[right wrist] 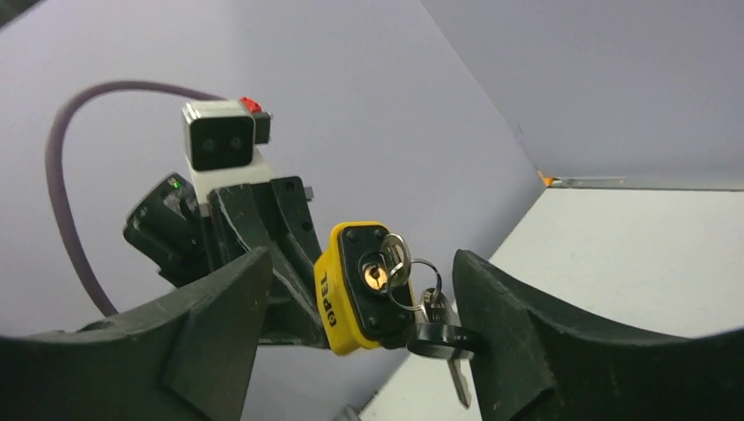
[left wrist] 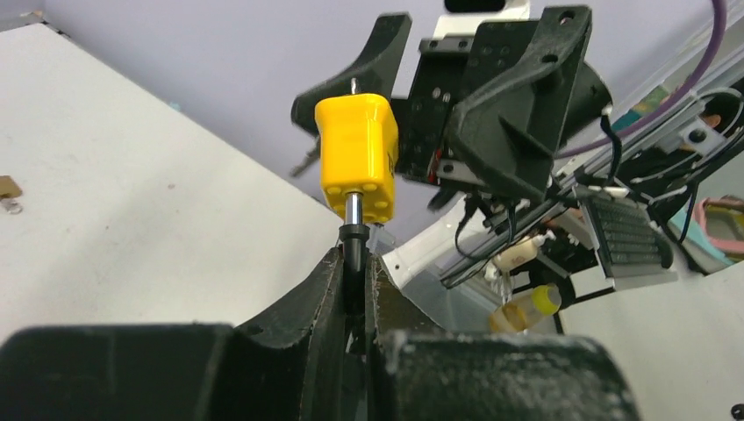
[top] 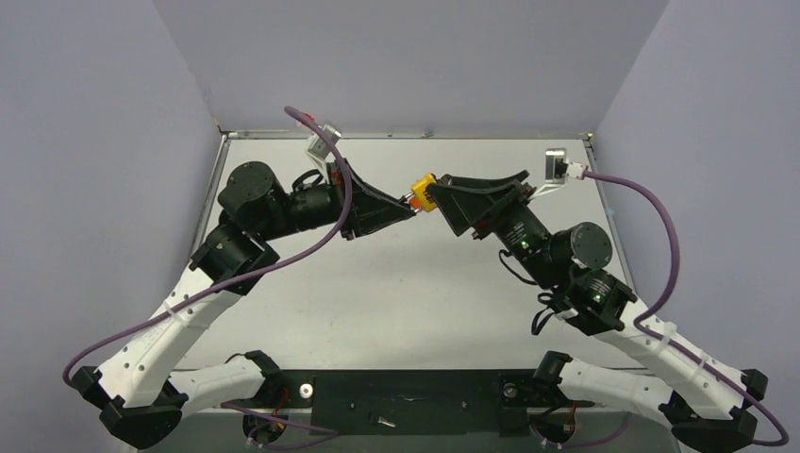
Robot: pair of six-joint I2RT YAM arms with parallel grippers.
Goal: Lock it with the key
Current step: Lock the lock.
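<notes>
A yellow padlock (top: pixel 424 192) is held in the air over the far middle of the table. My left gripper (top: pixel 410 209) is shut on its steel shackle (left wrist: pixel 352 210), and the yellow body (left wrist: pixel 355 158) stands above the fingers. My right gripper (top: pixel 440 194) is open, with its fingers on either side of the lock's black keyhole face (right wrist: pixel 373 276). A key ring (right wrist: pixel 412 281) hangs at the brass keyhole. A black-headed key (right wrist: pixel 436 338) dangles from the ring and touches my right gripper's right finger (right wrist: pixel 526 333). I cannot tell whether a key sits in the keyhole.
The white table (top: pixel 377 283) is walled by lilac panels on three sides. A small brass object (left wrist: pixel 7 189) lies on the table at the left in the left wrist view. A bottle and cables show at the right in the left wrist view.
</notes>
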